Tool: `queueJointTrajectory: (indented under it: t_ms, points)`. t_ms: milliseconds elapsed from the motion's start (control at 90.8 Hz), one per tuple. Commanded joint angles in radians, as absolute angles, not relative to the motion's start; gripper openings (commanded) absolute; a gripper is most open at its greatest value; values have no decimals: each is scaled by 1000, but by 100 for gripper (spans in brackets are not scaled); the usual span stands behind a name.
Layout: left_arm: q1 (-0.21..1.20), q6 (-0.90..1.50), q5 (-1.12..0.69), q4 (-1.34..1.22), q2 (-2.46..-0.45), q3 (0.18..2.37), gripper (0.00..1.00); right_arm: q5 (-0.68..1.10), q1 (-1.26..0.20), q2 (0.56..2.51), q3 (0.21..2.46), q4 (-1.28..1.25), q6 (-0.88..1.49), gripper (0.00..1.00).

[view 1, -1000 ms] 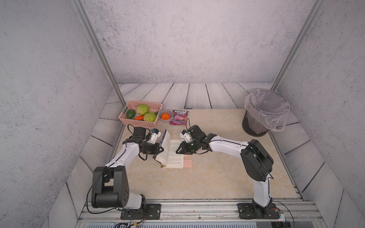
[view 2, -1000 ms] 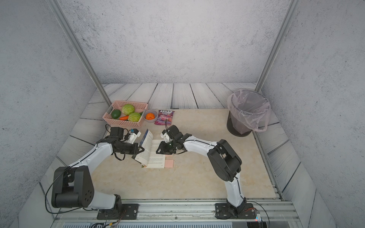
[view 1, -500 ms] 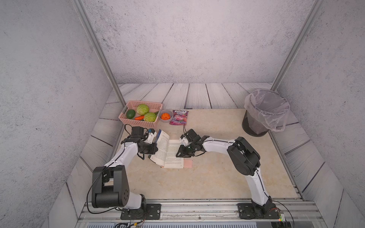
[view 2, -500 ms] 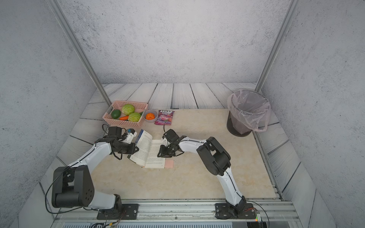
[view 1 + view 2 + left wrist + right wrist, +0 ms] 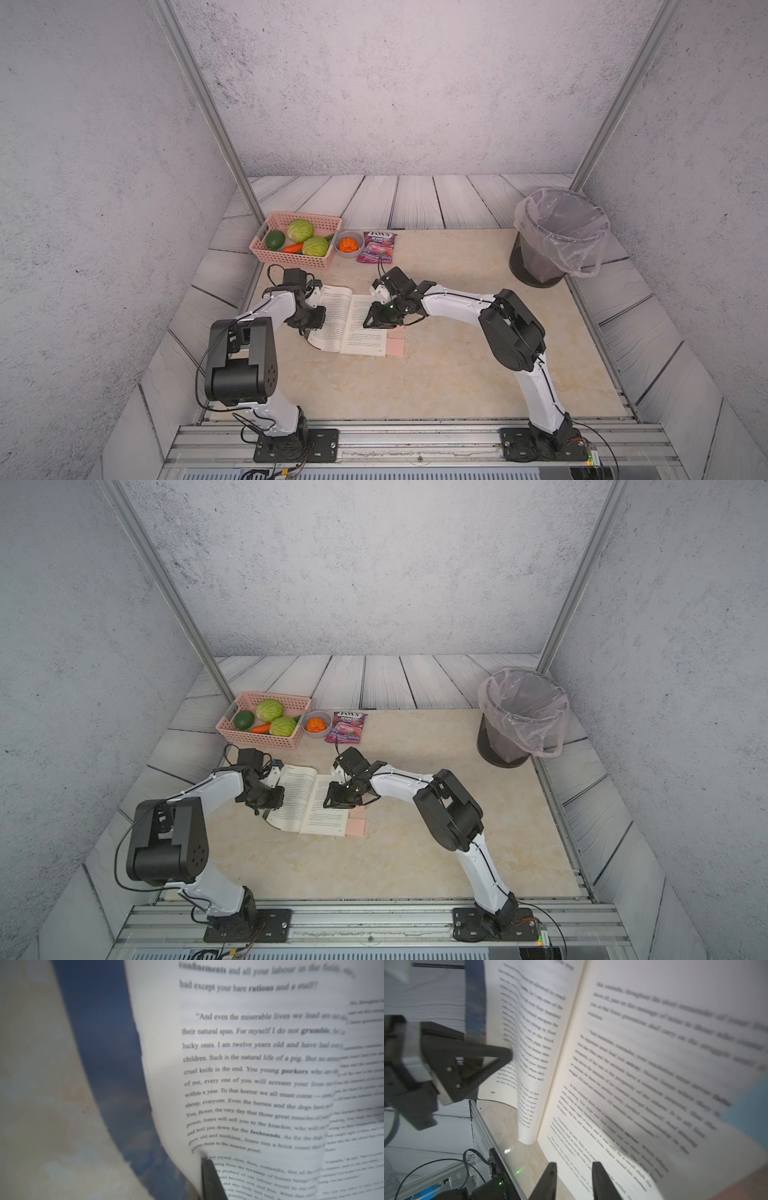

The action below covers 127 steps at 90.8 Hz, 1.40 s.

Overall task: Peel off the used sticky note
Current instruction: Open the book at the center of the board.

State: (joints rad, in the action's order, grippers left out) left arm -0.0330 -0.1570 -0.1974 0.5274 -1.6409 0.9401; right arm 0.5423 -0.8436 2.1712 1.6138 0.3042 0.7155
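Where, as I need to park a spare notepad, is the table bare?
Bare: the wide strip between the book and the front rail, and the stretch between the snack packet and the bin. Crowded: the basket, bowl and packet corner, and around the book.

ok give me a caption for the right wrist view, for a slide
Right claw, jaws apart, poised over the open book while the left claw pinches the curled pages at their edge.

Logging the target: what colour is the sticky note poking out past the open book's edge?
Pale pink; the sticky note shows best in a top view.
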Motion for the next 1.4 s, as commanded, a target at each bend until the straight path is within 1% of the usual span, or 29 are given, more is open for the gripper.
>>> queueJointTrajectory:
  t_ms: [0, 110, 319, 407, 594, 782, 958, 1046, 1156, 1299, 1343, 1387]
  points:
    - [-41, -166, -168, 570, -1656, 937, 13, 566, -850, 2219, 1671, 326, 723, 34]
    - [-41, -165, -170, 571, -1644, 934, 16, 590, -851, 2261, 1716, 312, 750, 34]
    - [-41, -162, -178, 576, -1627, 932, 25, 651, -857, 2322, 1766, 195, 814, 34]
    - [-41, -161, -176, 579, -1622, 934, 27, 675, -861, 2355, 1797, 179, 832, 35]
    - [-41, -161, -174, 585, -1603, 932, 30, 705, -874, 2366, 1801, 92, 876, 35]
    - [-43, -167, -151, 586, -1606, 934, 30, 732, -876, 2373, 1799, -7, 939, 35]
    - [-43, -163, -155, 592, -1590, 938, 30, 734, -878, 2439, 1857, 3, 956, 35]
    - [-42, -165, -152, 607, -1569, 943, 34, 727, -877, 2465, 1874, 22, 945, 35]
    - [-43, -167, -142, 641, -1526, 959, 44, 721, -878, 2484, 1882, 40, 930, 35]
    - [-43, -168, -123, 674, -1437, 980, 80, 717, -879, 2496, 1885, 52, 916, 35]
    - [-43, -167, -122, 678, -1411, 984, 86, 718, -878, 2500, 1886, 52, 916, 35]
    - [-42, -171, -125, 684, -1391, 990, 90, 717, -879, 2501, 1888, 52, 916, 35]
